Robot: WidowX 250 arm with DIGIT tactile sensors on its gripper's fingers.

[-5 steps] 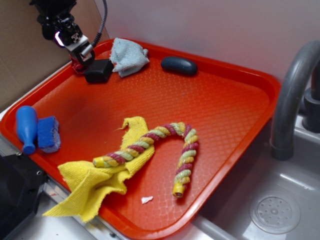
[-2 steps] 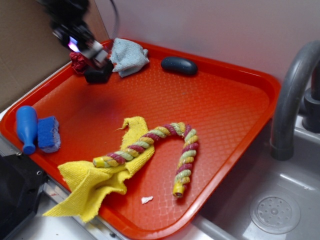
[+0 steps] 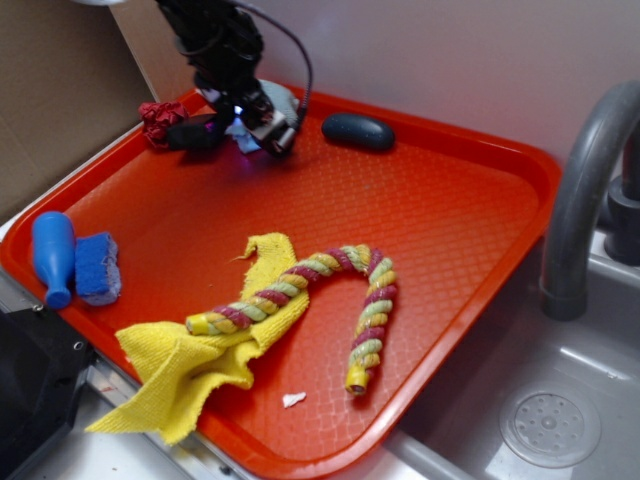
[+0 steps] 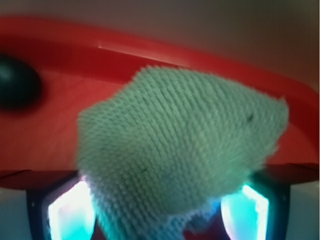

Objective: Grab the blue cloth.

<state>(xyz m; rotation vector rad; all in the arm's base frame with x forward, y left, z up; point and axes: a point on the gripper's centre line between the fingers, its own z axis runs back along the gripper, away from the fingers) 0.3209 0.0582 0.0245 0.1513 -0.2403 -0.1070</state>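
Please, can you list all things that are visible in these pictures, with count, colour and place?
tray: 1, orange-red, beside sink
blue cloth: 1, pale grey-blue, far tray edge, between gripper's fingers
dark oval object: 1, dark blue-grey, far edge
red scrunched item: 1, far left corner
rope toy: 1, multicoloured, centre
yellow cloth: 1, near edge, overhanging
blue bottle: 1, left edge
blue sponge: 1, beside bottle
faucet: 1, grey, right
gripper: 1, black, over blue cloth

Red tray (image 3: 450,230): rope toy (image 3: 340,290), yellow cloth (image 3: 200,350), blue sponge (image 3: 97,268), blue cloth (image 4: 175,150).
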